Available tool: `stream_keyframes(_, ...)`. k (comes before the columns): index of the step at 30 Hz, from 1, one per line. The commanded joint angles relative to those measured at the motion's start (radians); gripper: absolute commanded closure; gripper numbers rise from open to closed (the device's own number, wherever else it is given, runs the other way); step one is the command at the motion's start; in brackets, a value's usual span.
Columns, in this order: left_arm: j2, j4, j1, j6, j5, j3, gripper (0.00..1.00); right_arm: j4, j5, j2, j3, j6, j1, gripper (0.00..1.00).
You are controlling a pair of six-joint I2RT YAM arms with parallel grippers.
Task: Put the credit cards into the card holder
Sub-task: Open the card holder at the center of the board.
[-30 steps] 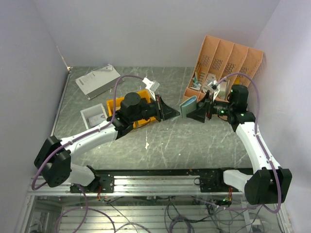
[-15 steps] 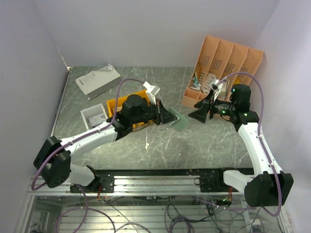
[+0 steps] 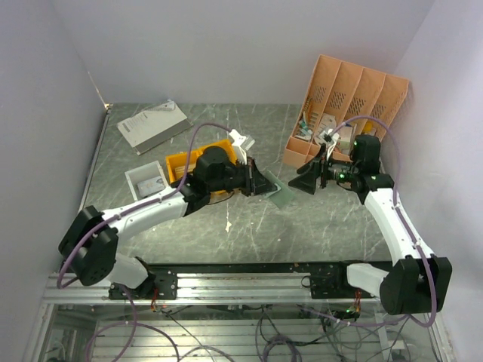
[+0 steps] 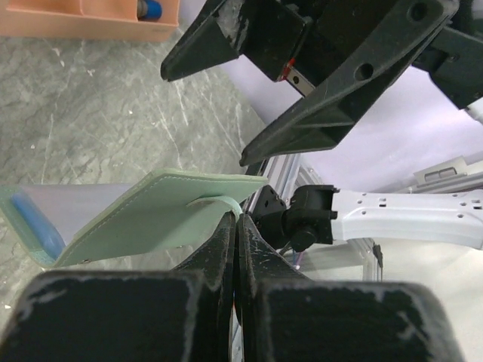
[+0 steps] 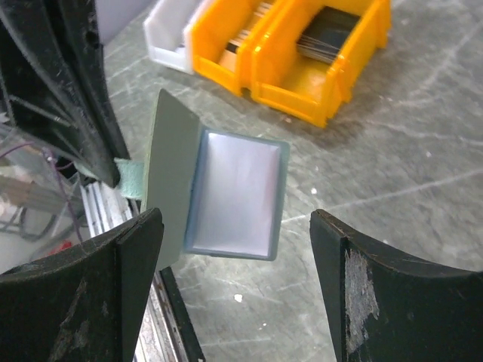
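The left gripper [image 4: 235, 220] is pinched tight on the little green tab of the card holder [image 4: 151, 215]. The right gripper [image 5: 235, 230] has its fingers spread wide and holds nothing. The print on the white box [image 3: 151, 126] is too small to read. The table [image 3: 317, 226] looks like grey stone, with pale walls [image 3: 226, 45] around it. The card holder sits open between the two grippers.

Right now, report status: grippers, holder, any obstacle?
Left gripper shut on tab of holder. Right gripper open, clear of holder. Holder open, inside facing right gripper. Nothing but the holder between them.
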Motion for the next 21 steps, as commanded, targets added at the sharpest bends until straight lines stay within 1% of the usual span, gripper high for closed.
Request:
stream_keyframes(1,0.079,0.020,0.003,0.009,0.084,0.027,0.93,0.069,0.112,0.005,-0.014,0.060,-0.022,0.21)
stream_keyframes(4,0.184,0.141,0.000,-0.059,0.115,0.013,0.93,0.099,0.133,-0.009,-0.037,0.089,-0.061,0.22)
stream_keyframes(5,0.228,0.152,-0.005,-0.069,0.115,0.028,0.93,0.099,0.148,-0.013,-0.042,0.090,-0.074,0.22)
stream_keyframes(9,0.385,0.131,-0.053,-0.057,0.091,0.159,0.93,0.101,0.197,-0.021,-0.063,0.100,-0.136,0.23)
stream_keyframes(11,0.428,0.117,-0.081,-0.040,0.078,0.216,0.93,0.108,0.192,-0.019,-0.071,0.108,-0.156,0.23)
stream_keyframes(13,0.442,0.135,-0.105,-0.033,0.056,0.237,0.93,0.122,0.180,-0.015,-0.084,0.116,-0.166,0.23)
stream_keyframes(15,0.427,0.160,-0.117,-0.032,0.027,0.215,0.93,0.130,0.170,-0.005,-0.090,0.114,-0.169,0.23)
stream_keyframes(17,0.392,0.197,-0.113,-0.041,0.000,0.138,0.93,0.126,0.159,0.010,-0.089,0.107,-0.169,0.24)
stream_keyframes(21,0.350,0.149,-0.097,0.004,-0.049,-0.035,0.93,0.124,0.107,0.040,-0.101,0.081,-0.169,0.25)
